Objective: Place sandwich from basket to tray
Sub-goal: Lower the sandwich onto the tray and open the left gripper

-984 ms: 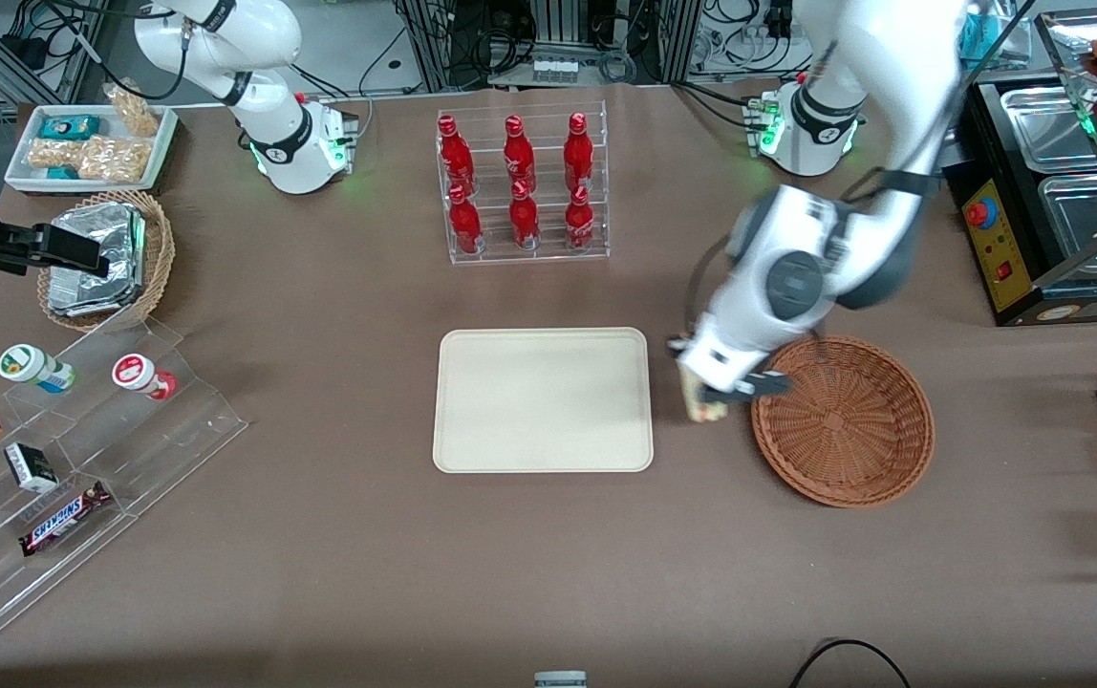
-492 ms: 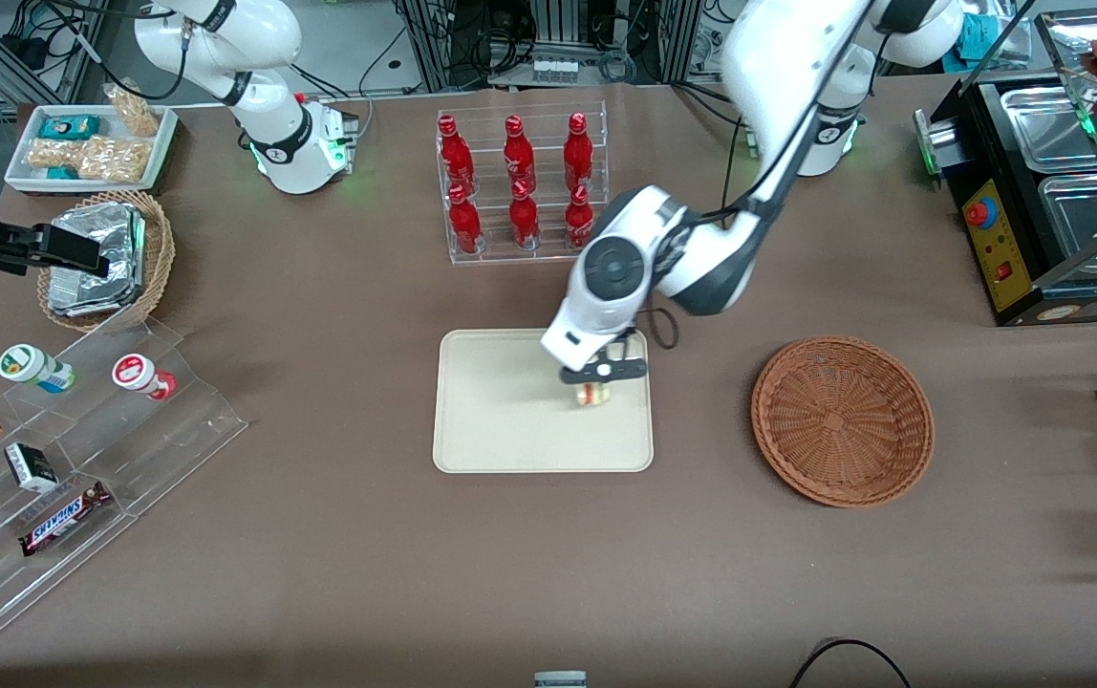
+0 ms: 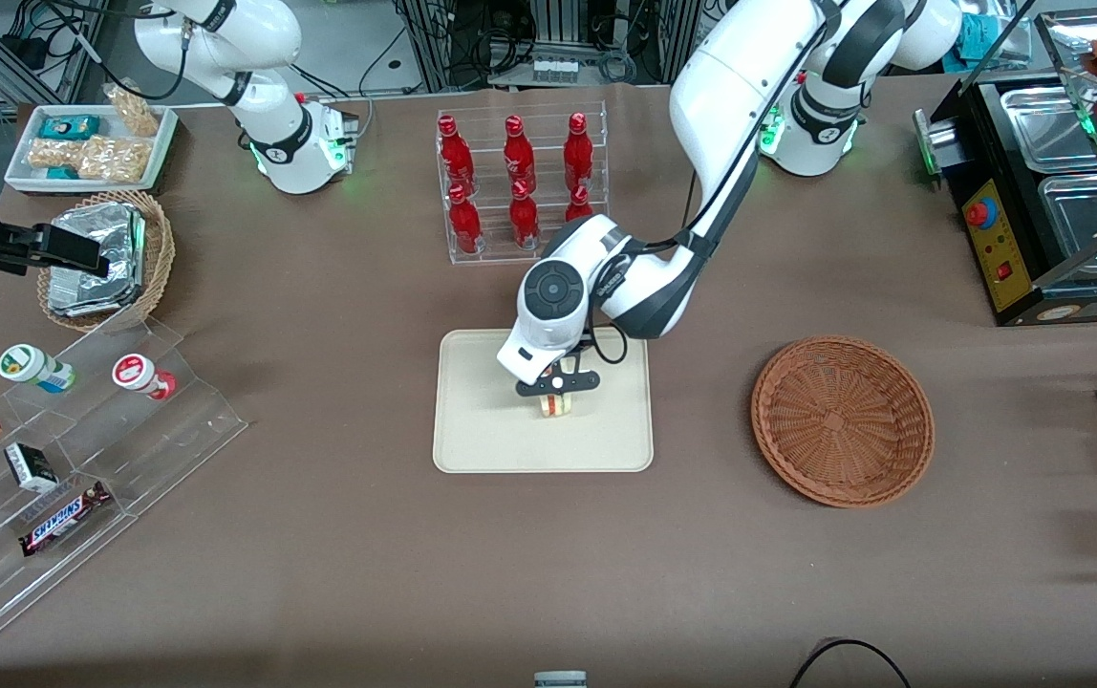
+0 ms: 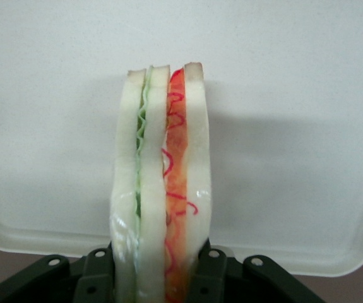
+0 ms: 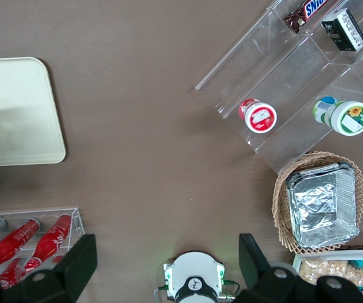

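Note:
My gripper [image 3: 556, 394] is over the middle of the beige tray [image 3: 482, 430], shut on the sandwich [image 3: 555, 406]. The sandwich hangs below the fingers, close to the tray's surface; I cannot tell if it touches. In the left wrist view the sandwich [image 4: 161, 183] stands on edge between the black fingers [image 4: 96, 278], with white bread, green and red-orange filling, and the tray [image 4: 295, 126] fills the background. The reddish-brown wicker basket [image 3: 842, 419] sits empty beside the tray, toward the working arm's end. The tray's corner also shows in the right wrist view [image 5: 17, 113].
A clear rack of red bottles [image 3: 520, 186] stands farther from the front camera than the tray, close to my arm. Toward the parked arm's end are a tan basket with foil packets [image 3: 104, 258], a white snack tray [image 3: 90, 143] and a clear stepped display [image 3: 71, 459].
My gripper has carried the sandwich from beside the basket's rim across to the tray, then further toward the tray's middle and lower.

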Available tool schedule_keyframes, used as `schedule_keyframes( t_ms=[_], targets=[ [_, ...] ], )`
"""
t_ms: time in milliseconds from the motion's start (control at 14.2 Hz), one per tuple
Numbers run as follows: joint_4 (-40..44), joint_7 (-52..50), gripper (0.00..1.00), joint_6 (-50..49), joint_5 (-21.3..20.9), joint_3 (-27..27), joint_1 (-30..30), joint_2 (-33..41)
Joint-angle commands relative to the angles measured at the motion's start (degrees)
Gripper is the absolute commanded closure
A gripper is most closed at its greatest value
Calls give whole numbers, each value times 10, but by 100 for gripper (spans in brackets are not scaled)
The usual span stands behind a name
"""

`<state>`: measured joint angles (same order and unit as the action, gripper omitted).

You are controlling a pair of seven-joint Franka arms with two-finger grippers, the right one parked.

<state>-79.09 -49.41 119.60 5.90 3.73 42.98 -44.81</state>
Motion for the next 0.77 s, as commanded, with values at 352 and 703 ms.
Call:
schedule_keyframes(
  t_ms=[352,703],
  targets=[
    [23,-23,0,-41,-40,-17,-5,54],
    [14,12,0,-231,-39,-32,-83,200]
  ],
)
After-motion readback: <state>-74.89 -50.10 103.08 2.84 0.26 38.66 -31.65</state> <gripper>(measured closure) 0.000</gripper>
